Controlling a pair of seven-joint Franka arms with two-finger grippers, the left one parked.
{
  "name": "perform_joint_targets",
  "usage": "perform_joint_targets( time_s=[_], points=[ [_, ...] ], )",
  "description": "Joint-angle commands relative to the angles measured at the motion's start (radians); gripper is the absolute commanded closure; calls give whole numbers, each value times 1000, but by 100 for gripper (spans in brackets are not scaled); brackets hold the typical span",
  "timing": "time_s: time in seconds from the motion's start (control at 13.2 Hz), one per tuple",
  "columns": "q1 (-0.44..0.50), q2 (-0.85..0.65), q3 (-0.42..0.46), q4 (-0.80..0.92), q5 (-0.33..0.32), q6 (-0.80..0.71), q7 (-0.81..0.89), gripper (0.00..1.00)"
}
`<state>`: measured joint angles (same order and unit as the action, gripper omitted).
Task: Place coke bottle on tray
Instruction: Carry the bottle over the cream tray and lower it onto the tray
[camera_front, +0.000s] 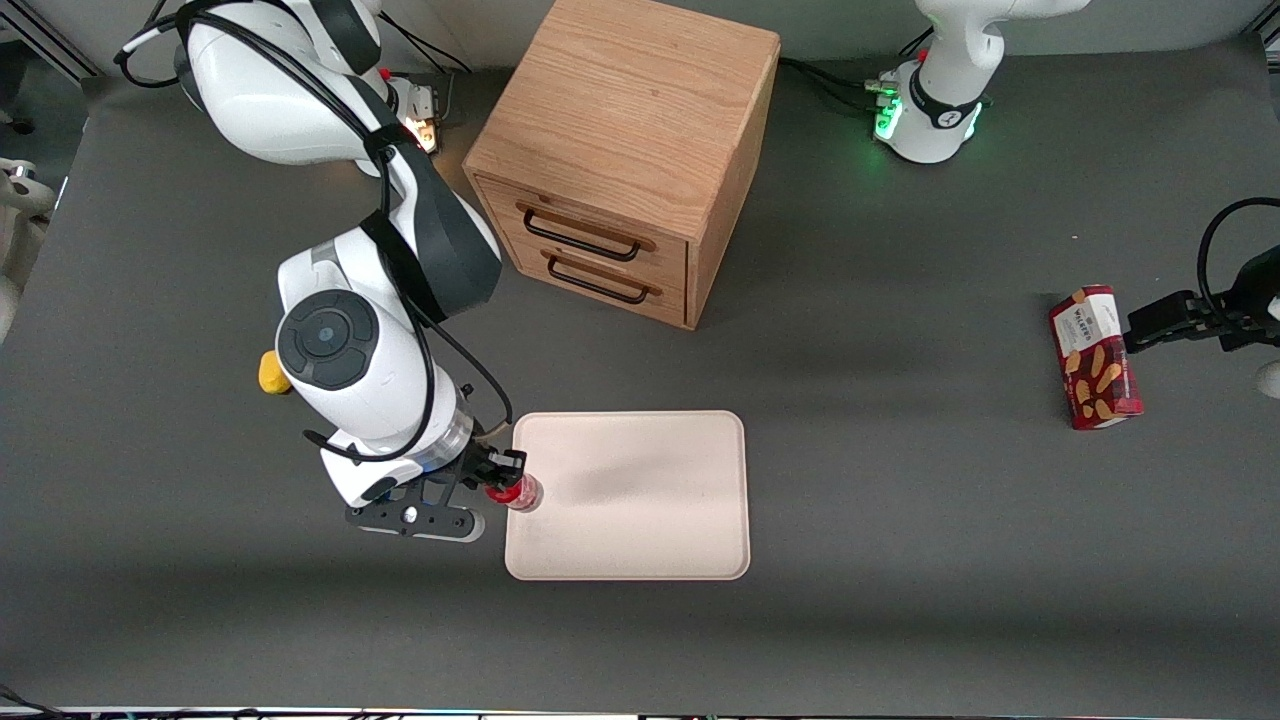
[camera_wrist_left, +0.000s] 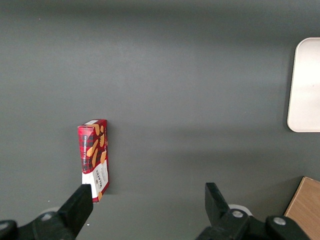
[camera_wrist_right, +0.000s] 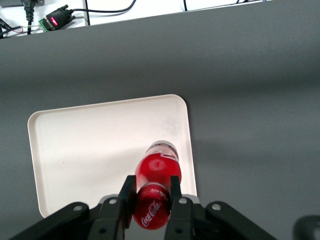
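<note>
My gripper (camera_front: 503, 480) is shut on the coke bottle (camera_front: 517, 492), a small red bottle with white script. In the right wrist view my gripper (camera_wrist_right: 151, 192) clamps the bottle (camera_wrist_right: 157, 187) by its cap, one finger (camera_wrist_right: 127, 196) on each side. The bottle's clear base points down at the tray (camera_wrist_right: 90, 150). In the front view the bottle is over the edge of the pale cream-pink tray (camera_front: 640, 500) nearest the working arm. I cannot tell if the base touches the tray.
A wooden two-drawer cabinet (camera_front: 625, 150) stands farther from the front camera than the tray. A red snack box (camera_front: 1094, 358) lies toward the parked arm's end of the table. A yellow lump (camera_front: 271, 372) peeks out beside my arm.
</note>
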<state>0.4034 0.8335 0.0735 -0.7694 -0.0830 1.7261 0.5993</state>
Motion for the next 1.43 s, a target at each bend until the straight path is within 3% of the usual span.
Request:
perform_joint_targets(
  time_s=[0.0, 0.6, 0.98, 1.13, 1.28, 1.36],
  points=[
    [9, 33, 0, 16, -27, 21, 33, 100],
    [-2, 36, -18, -174, -27, 190, 37, 100],
    [0, 36, -24, -206, -24, 228, 43, 100],
    [0, 36, -24, -206, -27, 240, 109, 18],
    [2, 36, -24, -205, -27, 241, 114, 2],
    [0, 33, -24, -205, -27, 240, 114, 0]
  ],
)
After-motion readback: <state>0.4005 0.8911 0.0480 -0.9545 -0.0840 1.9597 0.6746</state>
